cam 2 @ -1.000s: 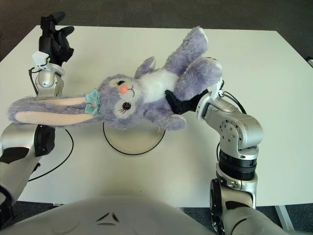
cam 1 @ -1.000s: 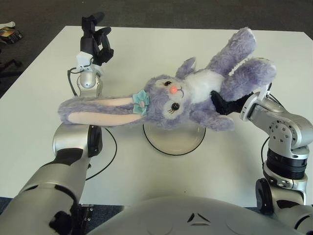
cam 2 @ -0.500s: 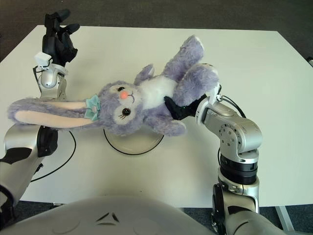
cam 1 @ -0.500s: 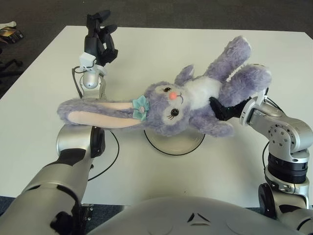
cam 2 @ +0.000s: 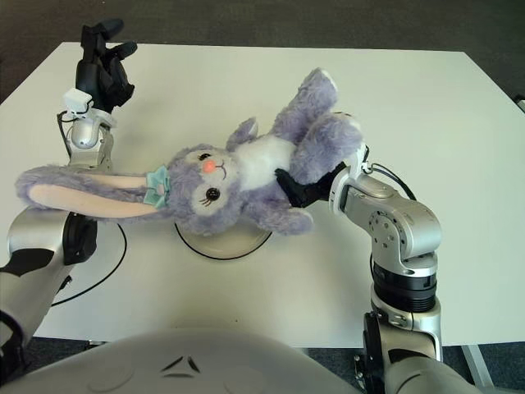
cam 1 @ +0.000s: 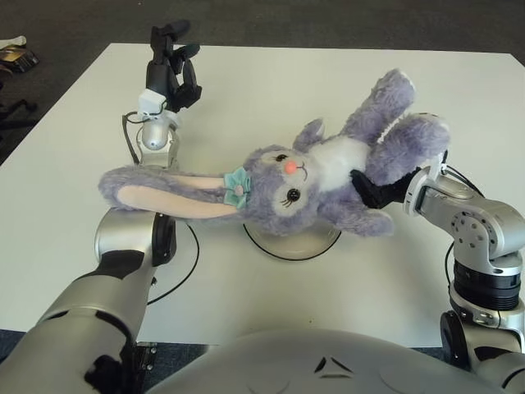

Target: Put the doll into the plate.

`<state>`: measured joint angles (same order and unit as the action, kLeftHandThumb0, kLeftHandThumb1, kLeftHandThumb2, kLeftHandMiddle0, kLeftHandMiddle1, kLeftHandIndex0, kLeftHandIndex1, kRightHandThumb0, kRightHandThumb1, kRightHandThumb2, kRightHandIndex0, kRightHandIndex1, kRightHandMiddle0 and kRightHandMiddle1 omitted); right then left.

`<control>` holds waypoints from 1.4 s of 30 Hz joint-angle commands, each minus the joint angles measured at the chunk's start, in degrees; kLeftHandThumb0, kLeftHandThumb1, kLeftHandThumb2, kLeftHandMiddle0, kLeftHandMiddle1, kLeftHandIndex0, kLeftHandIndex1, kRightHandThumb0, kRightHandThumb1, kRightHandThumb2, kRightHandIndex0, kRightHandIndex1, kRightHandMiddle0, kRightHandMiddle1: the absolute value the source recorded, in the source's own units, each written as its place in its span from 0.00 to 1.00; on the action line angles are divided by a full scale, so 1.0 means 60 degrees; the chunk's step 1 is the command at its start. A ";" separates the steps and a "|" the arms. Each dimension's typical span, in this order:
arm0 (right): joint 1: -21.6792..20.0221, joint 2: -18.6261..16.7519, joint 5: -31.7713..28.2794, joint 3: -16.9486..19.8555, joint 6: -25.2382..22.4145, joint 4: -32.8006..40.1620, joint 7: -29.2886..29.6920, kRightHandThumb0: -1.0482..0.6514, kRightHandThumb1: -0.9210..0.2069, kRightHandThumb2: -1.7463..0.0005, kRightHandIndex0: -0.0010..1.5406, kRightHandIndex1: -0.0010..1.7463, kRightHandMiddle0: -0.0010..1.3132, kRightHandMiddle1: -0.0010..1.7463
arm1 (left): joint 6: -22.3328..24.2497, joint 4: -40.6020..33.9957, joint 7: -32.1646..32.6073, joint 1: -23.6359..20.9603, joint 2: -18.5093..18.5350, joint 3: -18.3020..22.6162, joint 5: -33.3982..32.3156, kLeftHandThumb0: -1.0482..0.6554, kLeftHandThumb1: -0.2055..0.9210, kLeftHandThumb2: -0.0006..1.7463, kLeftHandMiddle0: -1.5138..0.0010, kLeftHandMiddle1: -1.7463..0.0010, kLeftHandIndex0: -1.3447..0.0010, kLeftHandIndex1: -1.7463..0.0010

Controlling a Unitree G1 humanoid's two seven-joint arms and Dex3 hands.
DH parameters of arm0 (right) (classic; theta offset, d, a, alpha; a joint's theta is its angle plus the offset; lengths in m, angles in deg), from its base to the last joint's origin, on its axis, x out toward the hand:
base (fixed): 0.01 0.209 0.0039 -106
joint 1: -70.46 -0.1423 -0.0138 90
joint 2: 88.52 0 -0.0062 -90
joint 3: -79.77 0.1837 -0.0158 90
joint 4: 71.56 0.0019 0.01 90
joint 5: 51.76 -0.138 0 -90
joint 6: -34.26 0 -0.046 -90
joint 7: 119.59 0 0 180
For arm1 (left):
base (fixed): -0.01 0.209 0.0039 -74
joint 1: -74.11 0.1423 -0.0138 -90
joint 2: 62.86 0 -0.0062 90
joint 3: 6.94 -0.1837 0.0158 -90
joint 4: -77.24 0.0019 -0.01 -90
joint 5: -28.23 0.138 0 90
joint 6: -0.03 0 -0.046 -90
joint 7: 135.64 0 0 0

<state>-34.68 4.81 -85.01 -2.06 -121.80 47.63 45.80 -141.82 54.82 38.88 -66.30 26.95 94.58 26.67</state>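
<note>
A purple plush rabbit doll (cam 1: 328,176) with long pink-lined ears (cam 1: 164,190) and a teal bow lies tilted, head to the left, over a round white plate (cam 1: 291,242) at the table's middle. My right hand (cam 1: 376,187) is shut on the doll's body, its black fingers wrapped round the torso below the white belly. The doll's head hangs over the plate and hides most of it; whether it touches the plate I cannot tell. My left hand (cam 1: 170,61) is raised at the far left of the table, fingers spread and holding nothing.
The white table (cam 1: 271,90) extends around the plate. A black cable (cam 1: 190,254) loops on the table beside my left arm. Dark floor lies beyond the far edge, with a small object (cam 1: 15,56) at the far left.
My right hand has lowered the doll and shifted it slightly forward, so its head now sits lower over the plate. My left hand has drifted a little to the right.
</note>
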 commanded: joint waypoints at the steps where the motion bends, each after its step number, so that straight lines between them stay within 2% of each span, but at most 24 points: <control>1: 0.0149 0.0068 -0.0216 -0.0100 0.0130 -0.0094 -0.0350 0.62 0.82 0.10 0.60 0.82 0.51 1.00 | -0.0093 -0.0107 0.0212 0.0105 0.0013 -0.0012 0.0087 0.17 1.00 0.47 0.92 0.46 1.00 0.40; 7: 0.0250 -0.0028 -0.0283 -0.0060 0.0447 -0.0178 -0.0647 0.62 0.80 0.12 0.57 0.82 0.53 1.00 | -0.0128 -0.0112 0.0302 0.0124 -0.0036 -0.0006 0.0053 0.16 1.00 0.46 0.91 0.46 1.00 0.42; 14: 0.0319 0.0426 0.0036 -0.0553 0.1165 -0.0264 -0.1233 0.62 0.76 0.12 0.50 0.88 0.52 1.00 | -0.0184 -0.0116 0.0331 0.0119 -0.0108 0.0059 -0.0057 0.16 1.00 0.46 0.89 0.46 1.00 0.40; 16: 0.0340 0.0589 0.0191 -0.0723 0.1322 -0.0241 -0.1304 0.62 0.69 0.15 0.42 0.93 0.50 1.00 | -0.0192 -0.0121 0.0305 0.0118 -0.0119 0.0064 -0.0076 0.17 1.00 0.46 0.89 0.46 1.00 0.39; 18: 0.0382 0.0732 0.0346 -0.0886 0.1494 -0.0194 -0.1350 0.62 0.53 0.26 0.28 0.97 0.43 1.00 | -0.0189 -0.0126 0.0279 0.0122 -0.0116 0.0061 -0.0081 0.17 1.00 0.46 0.89 0.46 1.00 0.37; 21: 0.0448 0.0869 0.0469 -0.1039 0.1723 -0.0160 -0.1421 0.46 0.41 0.36 0.09 0.91 0.38 0.98 | -0.0175 -0.0132 0.0287 0.0131 -0.0105 0.0051 -0.0062 0.18 1.00 0.47 0.89 0.46 1.00 0.38; 23: 0.0474 0.0918 0.0496 -0.1088 0.1826 -0.0168 -0.1470 0.42 0.36 0.41 0.05 0.88 0.36 0.98 | -0.0149 -0.0135 0.0327 0.0135 -0.0096 0.0038 -0.0032 0.18 1.00 0.47 0.89 0.46 1.00 0.38; 24: 0.0485 0.0940 0.0502 -0.1109 0.1871 -0.0174 -0.1490 0.52 0.51 0.32 0.03 0.83 0.27 0.95 | -0.0133 -0.0137 0.0349 0.0136 -0.0091 0.0032 -0.0015 0.18 1.00 0.47 0.89 0.46 1.00 0.38; 26: 0.0524 0.1071 0.0568 -0.1233 0.2044 -0.0180 -0.1633 0.62 0.66 0.23 0.02 0.75 0.18 0.92 | -0.0096 -0.0141 0.0446 0.0144 -0.0075 0.0007 0.0049 0.18 1.00 0.47 0.89 0.46 1.00 0.39; 27: 0.0543 0.1140 0.0600 -0.1281 0.2135 -0.0196 -0.1711 0.66 0.72 0.20 0.01 0.70 0.14 0.89 | -0.0085 -0.0142 0.0487 0.0146 -0.0077 -0.0006 0.0076 0.18 1.00 0.47 0.89 0.46 1.00 0.39; 29: 0.0594 0.1313 0.0756 -0.1431 0.2446 -0.0252 -0.1915 0.69 0.78 0.17 0.01 0.65 0.09 0.85 | -0.0029 -0.0150 0.0566 0.0151 -0.0067 -0.0042 0.0135 0.18 1.00 0.47 0.89 0.46 1.00 0.38; 34: 0.0688 0.1661 0.1187 -0.1770 0.3178 -0.0320 -0.2240 0.70 0.83 0.14 0.00 0.56 0.04 0.78 | 0.0040 -0.0176 0.0734 0.0171 -0.0027 -0.0128 0.0275 0.18 1.00 0.48 0.88 0.45 1.00 0.39; 42: 0.0761 0.1947 0.1479 -0.1944 0.3732 -0.0272 -0.2548 0.68 0.84 0.15 0.00 0.51 0.02 0.74 | 0.0026 -0.0186 0.0886 0.0191 0.0003 -0.0209 0.0486 0.17 1.00 0.50 0.86 0.44 1.00 0.40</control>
<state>-31.56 15.29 -77.41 -12.79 -99.79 46.36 31.38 -141.82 54.33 43.59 -65.49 26.57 93.62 29.12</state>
